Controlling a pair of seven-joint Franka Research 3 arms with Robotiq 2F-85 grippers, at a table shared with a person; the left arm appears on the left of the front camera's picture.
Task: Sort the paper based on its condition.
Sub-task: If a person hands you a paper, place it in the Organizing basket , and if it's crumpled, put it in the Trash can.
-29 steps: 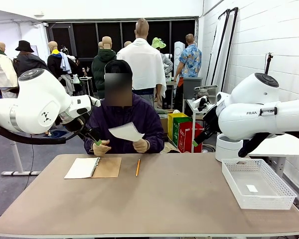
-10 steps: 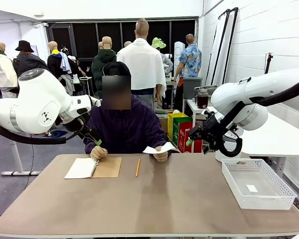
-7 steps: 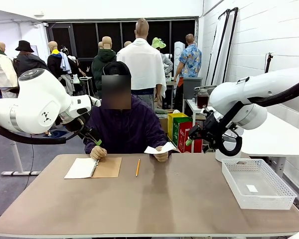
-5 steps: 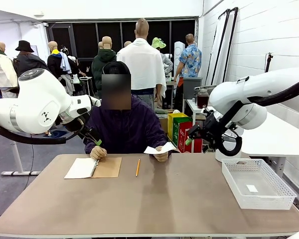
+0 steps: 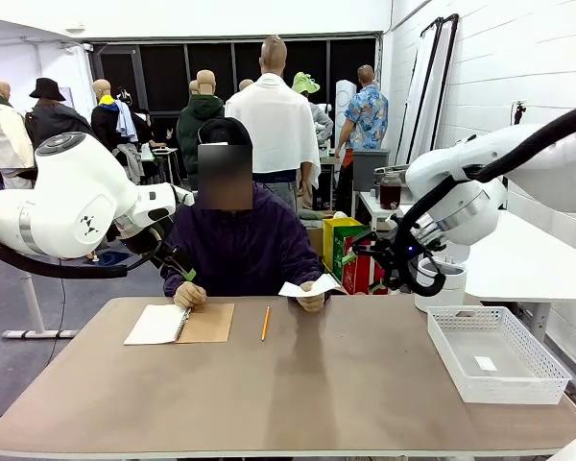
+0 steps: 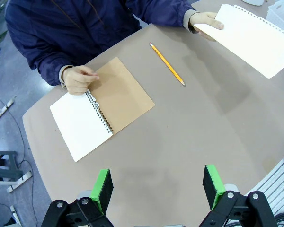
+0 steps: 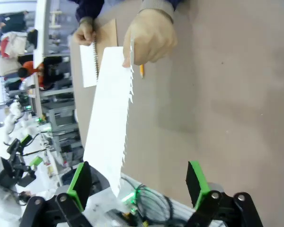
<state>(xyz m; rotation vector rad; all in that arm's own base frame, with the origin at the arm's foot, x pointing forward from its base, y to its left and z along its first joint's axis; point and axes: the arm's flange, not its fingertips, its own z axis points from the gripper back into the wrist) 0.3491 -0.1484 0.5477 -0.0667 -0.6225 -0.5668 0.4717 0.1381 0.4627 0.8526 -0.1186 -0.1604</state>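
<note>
The person across the table holds out one white sheet of paper (image 5: pixel 305 286) in one hand (image 5: pixel 313 301), just above the far table edge. Its torn spiral-hole edge shows in the right wrist view, where the paper (image 7: pixel 111 123) looks flat and reaches toward my right gripper (image 7: pixel 138 182). That gripper is open and holds nothing. In the front view my right gripper (image 5: pixel 376 261) hovers to the right of the sheet, apart from it. My left gripper (image 6: pixel 157 184) is open and high above the table, with the paper (image 6: pixel 255 38) far off at the upper right.
A spiral notebook with a brown cover (image 5: pixel 180 323) lies open at the far left under the person's other hand (image 6: pixel 78 78). A yellow pencil (image 5: pixel 265 323) lies beside it. A white mesh basket (image 5: pixel 499 355) with a small slip inside stands at the right.
The person lowered the sheet from chest height to the table's far edge and held it out rightward. My right arm swung in toward it and has just raised its elbow. The left arm stayed still.
</note>
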